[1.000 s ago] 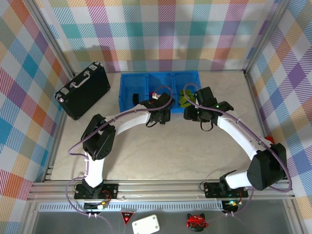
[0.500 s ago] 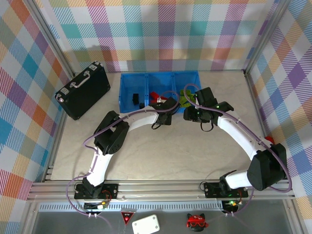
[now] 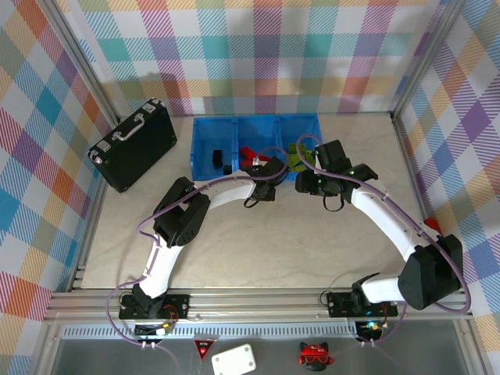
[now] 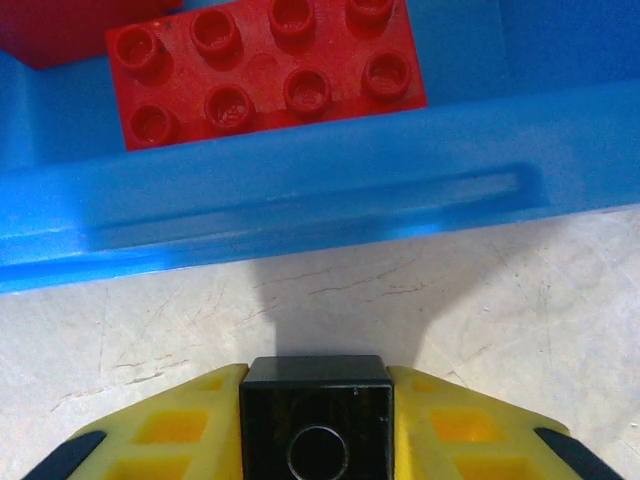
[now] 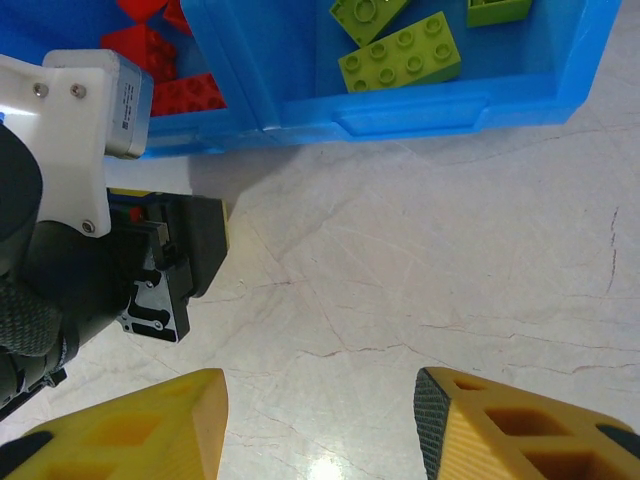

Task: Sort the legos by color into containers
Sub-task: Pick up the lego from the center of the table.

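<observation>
My left gripper (image 4: 315, 375) is shut on a small black lego cube (image 4: 316, 430), low over the table just in front of the blue tray's front wall (image 4: 300, 190). Beyond that wall a red eight-stud brick (image 4: 265, 70) lies in the middle compartment. From above, the left gripper (image 3: 266, 173) sits at the tray's (image 3: 194, 148) near edge. Black legos (image 3: 218, 156) lie in the left compartment. My right gripper (image 5: 320, 400) stands open over bare table, in front of the compartment holding lime-green bricks (image 5: 400, 60). In the top view the right gripper (image 3: 312, 181) is beside the left one.
A black briefcase (image 3: 133, 144) with a silver handle lies at the back left. The left arm's wrist body (image 5: 90, 230) hangs close to my right gripper's left side. Checkered walls and metal posts enclose the table; bare tabletop lies toward the arm bases.
The left gripper has moved down at the tray's front and its jaws have closed on the black cube. The left elbow has swung inward. The right arm has barely moved.
</observation>
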`<control>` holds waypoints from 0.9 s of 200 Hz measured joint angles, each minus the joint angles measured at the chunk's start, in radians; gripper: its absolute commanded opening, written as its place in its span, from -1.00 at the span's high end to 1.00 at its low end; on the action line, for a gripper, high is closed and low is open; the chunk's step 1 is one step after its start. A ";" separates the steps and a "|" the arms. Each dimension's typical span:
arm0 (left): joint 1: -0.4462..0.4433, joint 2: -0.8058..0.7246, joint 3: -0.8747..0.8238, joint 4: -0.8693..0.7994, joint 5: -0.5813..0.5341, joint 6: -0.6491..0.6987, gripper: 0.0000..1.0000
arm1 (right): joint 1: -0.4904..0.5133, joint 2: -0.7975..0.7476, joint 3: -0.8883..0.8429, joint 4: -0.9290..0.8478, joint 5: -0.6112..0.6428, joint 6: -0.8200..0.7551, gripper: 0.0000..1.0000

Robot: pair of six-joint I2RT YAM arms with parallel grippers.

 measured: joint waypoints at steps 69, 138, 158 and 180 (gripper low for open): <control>-0.003 -0.106 -0.007 -0.016 -0.008 0.011 0.39 | 0.000 -0.009 -0.002 -0.006 0.000 0.000 -0.08; 0.044 -0.293 -0.001 -0.081 -0.056 0.087 0.39 | 0.000 -0.009 -0.002 -0.019 0.001 0.000 -0.08; 0.097 -0.313 0.005 -0.094 -0.068 0.114 0.39 | 0.000 -0.009 -0.002 -0.021 0.000 0.000 -0.08; 0.160 -0.318 0.015 -0.102 -0.076 0.140 0.39 | 0.000 -0.009 -0.002 -0.021 0.000 0.000 -0.08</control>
